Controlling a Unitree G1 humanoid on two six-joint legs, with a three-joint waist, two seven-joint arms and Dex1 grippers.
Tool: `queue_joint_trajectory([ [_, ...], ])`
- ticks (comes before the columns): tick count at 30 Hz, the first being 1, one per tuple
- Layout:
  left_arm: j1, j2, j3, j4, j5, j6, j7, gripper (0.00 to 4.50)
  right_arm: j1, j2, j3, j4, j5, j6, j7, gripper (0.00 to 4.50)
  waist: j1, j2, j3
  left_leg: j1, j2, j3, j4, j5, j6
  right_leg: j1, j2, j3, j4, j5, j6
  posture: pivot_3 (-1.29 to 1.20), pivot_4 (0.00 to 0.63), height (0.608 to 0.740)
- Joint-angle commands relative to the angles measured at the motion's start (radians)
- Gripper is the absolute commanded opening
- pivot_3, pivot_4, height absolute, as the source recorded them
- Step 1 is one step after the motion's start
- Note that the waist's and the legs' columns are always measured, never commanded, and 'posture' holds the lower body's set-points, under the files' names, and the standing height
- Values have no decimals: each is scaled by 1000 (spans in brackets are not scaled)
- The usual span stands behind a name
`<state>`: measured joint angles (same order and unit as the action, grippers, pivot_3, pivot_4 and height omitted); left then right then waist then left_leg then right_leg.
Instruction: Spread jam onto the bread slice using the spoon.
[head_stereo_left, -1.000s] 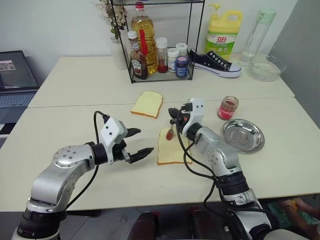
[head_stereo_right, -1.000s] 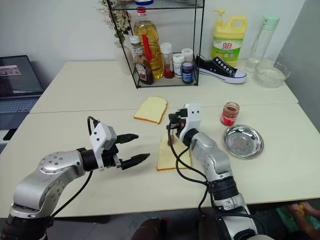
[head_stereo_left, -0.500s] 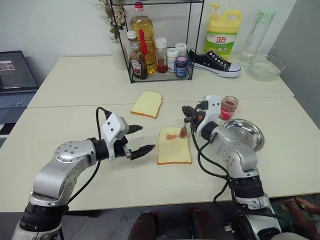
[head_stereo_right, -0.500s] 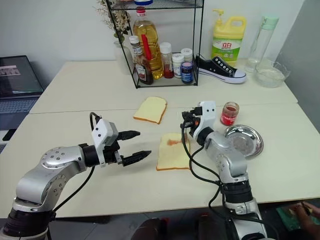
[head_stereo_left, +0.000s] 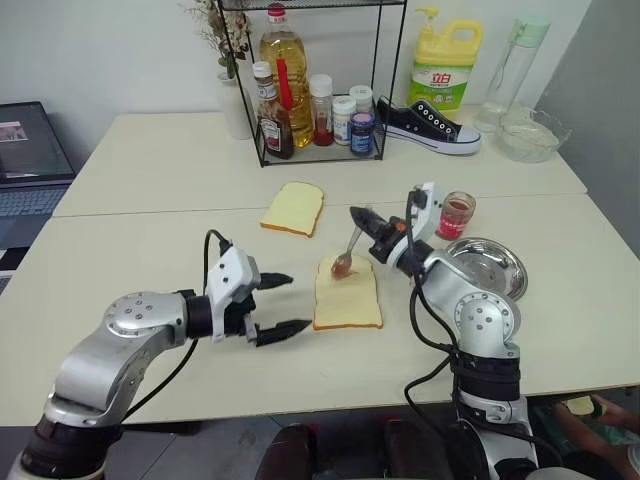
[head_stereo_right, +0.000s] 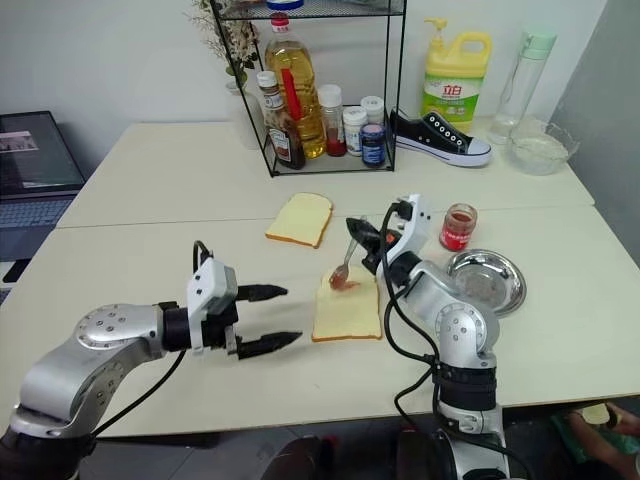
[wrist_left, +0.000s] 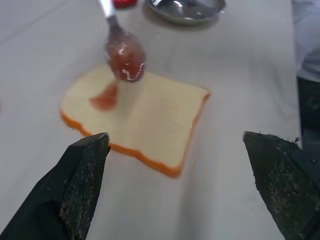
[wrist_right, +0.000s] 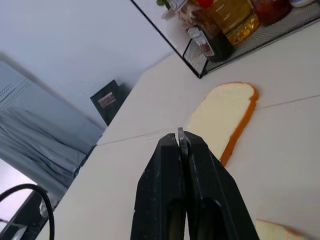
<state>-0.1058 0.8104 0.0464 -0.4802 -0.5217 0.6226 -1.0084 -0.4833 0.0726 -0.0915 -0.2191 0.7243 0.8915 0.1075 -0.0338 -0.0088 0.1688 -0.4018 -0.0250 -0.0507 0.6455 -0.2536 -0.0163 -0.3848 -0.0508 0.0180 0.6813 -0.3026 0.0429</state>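
The right gripper (head_stereo_left: 362, 217) has its two black fingers pressed together on the thin handle of the spoon (head_stereo_left: 350, 250), a slim silvery metal piece that slants down so its bowl, coated in glossy red jam (wrist_left: 125, 56), hangs just above the far end of the bread slice (head_stereo_left: 348, 292). That slice is soft, pale yellow and squarish with a thin tan crust, lies flat near the middle of the surface (head_stereo_left: 150, 240), and carries a small red smear by its far edge. The left gripper (head_stereo_left: 277, 303) sits just beside the slice's left side with its fingers spread wide and nothing between them. A second bread slice (head_stereo_left: 294, 207) of the same kind lies farther back. Toward the surface's right edge stands a small round clear glass jar (head_stereo_left: 456, 215) holding red jam, and next to it, closer to the front edge, a shallow round steel plate (head_stereo_left: 486, 266). At the back edge a black wire rack (head_stereo_left: 320, 80) holds a tall bottle of golden oil, a brown sauce bottle and several small capped jars whose labels are too small to read. Right of the rack lie a black and white sneaker (head_stereo_left: 429, 125), a yellow detergent jug (head_stereo_left: 443, 62) with a green label bearing large characters, a tall clear bottle (head_stereo_left: 512, 68) with a pale green cap, and a clear glass bowl (head_stereo_left: 531, 135).
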Motion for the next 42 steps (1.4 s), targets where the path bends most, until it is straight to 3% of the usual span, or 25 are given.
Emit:
queue_joint_trajectory([
  [1, 26, 34, 31, -49, -34, -15, -36, 4500, 5, -7, 72, -28, -22, -17, 38, 27, 0, 0, 0, 0, 0, 0, 0, 0, 0, 0, 0, 0, 0, 0, 0, 0, 150, 740],
  [10, 15, 25, 6, -66, -50, 5, -11, 4500, 20, -31, 167, 59, -130, -122, 113, 27, 0, 0, 0, 0, 0, 0, 0, 0, 0, 0, 0, -1, 0, 0, 0, 0, 150, 740],
  [16, -2, 28, 7, -35, -42, -6, -13, 4500, 49, -139, 286, 52, -275, -242, 209, 27, 0, 0, 0, 0, 0, 0, 0, 0, 0, 0, 1, -1, 0, 0, 0, 0, 150, 740],
  [26, -29, 23, -7, -14, -35, -12, -16, 4500, 51, -254, 267, -47, -279, -213, 279, 27, 6, -1, 0, 0, -1, -1, 1, 0, 0, 2, 0, -1, 0, 0, 0, 0, 150, 740],
  [42, -67, 16, -34, 30, -19, -38, -25, 4500, 62, -288, 232, -114, -283, -159, 275, 27, 5, -1, 0, 1, -1, -1, 1, 0, 0, 2, 0, -1, 0, 0, 0, 0, 150, 740],
])
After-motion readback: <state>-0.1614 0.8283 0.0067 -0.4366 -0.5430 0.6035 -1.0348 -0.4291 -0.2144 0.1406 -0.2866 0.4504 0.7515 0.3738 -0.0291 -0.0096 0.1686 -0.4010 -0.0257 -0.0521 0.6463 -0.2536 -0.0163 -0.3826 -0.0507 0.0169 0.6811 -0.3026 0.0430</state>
